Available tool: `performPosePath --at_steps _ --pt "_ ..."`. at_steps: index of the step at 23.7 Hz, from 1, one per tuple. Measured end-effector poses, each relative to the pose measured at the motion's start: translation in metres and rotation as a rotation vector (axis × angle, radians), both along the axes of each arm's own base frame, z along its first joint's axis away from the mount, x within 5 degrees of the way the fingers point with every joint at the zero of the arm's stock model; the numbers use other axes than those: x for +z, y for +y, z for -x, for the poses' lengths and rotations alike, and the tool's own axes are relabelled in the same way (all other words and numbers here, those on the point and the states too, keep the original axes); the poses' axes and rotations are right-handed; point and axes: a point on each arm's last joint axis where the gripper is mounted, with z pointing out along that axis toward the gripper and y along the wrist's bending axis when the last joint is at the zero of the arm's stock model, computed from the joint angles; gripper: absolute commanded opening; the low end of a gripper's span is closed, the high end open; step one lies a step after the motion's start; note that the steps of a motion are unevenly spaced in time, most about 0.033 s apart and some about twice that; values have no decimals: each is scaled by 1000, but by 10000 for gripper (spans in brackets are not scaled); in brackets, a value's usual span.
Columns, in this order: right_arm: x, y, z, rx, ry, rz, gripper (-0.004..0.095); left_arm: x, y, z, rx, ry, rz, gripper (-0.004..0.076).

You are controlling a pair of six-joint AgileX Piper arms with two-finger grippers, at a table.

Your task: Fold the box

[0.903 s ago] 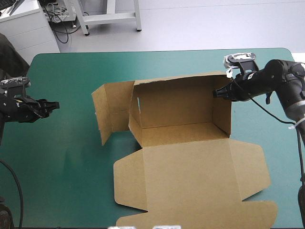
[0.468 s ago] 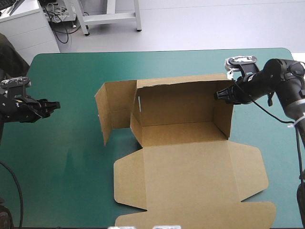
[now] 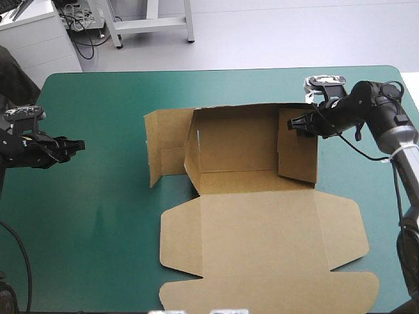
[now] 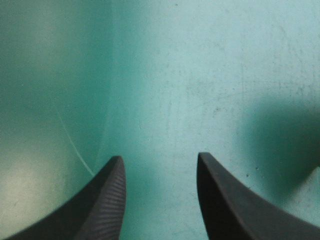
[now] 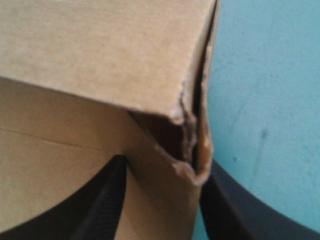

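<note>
Box (image 3: pixel 262 216): mid-table on teal-green cover (image 3: pixel 98 229); walls raised, lid laid flat.
Right gripper (image 3: pixel 294 123): fingers spread, right wall's edge between them; one fingertip partly hidden by board.
Left gripper (image 3: pixel 80 144): spread, nothing held, well apart from box.

We see 2 arms, the left arm (image 3: pixel 23 149) and the right arm (image 3: pixel 376 104), both built of black, rounded, glossy housings. The right one passes into a silver-grey tube with a pale band around it. The left gripper (image 4: pixel 159 156) and the right gripper (image 5: pixel 163 162) each end in 2 broad black fingers (image 4: pixel 107 200) shaped like curved fins, and we make out fine ribbing across the inner face of 1 of them.
</note>
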Motion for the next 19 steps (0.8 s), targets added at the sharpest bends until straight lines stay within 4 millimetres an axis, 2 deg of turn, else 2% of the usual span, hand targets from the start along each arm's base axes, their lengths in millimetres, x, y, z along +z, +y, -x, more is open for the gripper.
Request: performPosePath --at_steps 8,12,14,19 --pt "-23 8 -34 26 -87 -48 641 0 0 0 -9 -1 -7 312" --pt "-27 9 -54 59 -101 -18 696 0 0 0 -10 -2 -8 312" --pt "-16 8 -59 76 -118 11 696 0 0 -1 -10 -8 -12 312" --pt "40 -2 -55 47 -176 129 694 1 0 -1 -11 -13 -14 312"
